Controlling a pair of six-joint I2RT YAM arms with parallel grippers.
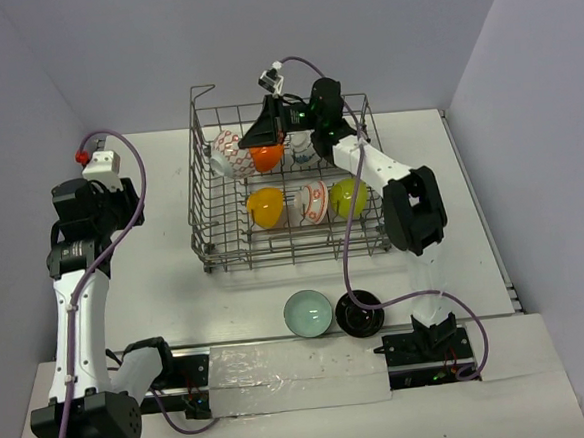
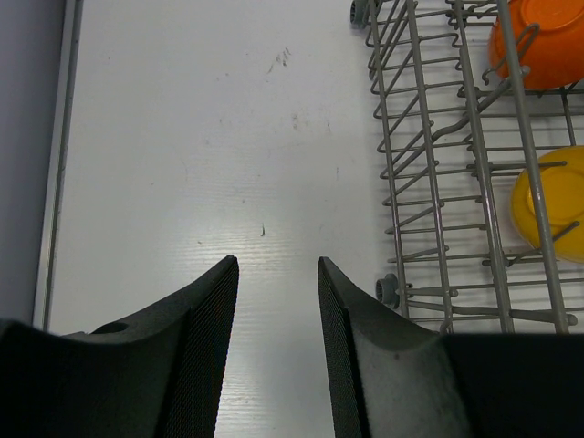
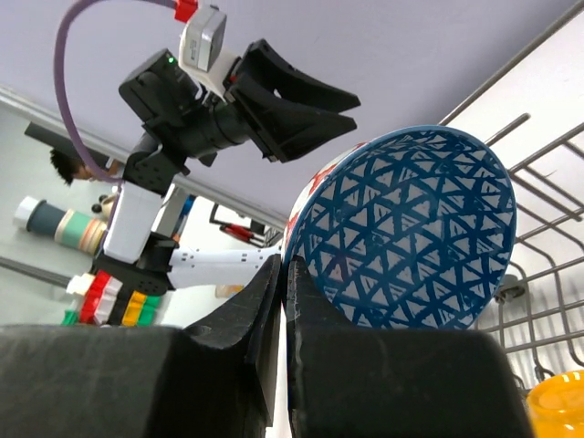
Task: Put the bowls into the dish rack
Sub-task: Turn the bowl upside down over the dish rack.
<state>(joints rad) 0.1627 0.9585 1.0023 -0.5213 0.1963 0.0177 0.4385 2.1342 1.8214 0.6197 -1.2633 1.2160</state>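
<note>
Two bowls point(image 1: 308, 312) sit at six o'clock of the dish rack point(image 1: 199, 200). Right gripper point(image 3: 285, 265) pinches the blue-patterned bowl point(image 3: 411, 228) by its rim; left gripper point(image 2: 278, 265) stands half-open, empty.

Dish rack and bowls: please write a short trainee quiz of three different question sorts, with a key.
1. True or false: the pale teal round bowl stands inside the large grey wire dish rack.
2. How many bowls stand on the white table outside the rack? A one, B two, C four.
3. Fill in: the left arm's jaws are ____, with nothing between them.
Key: 1 false; 2 B, the teal one and the glossy black round bowl; 3 open.
</note>
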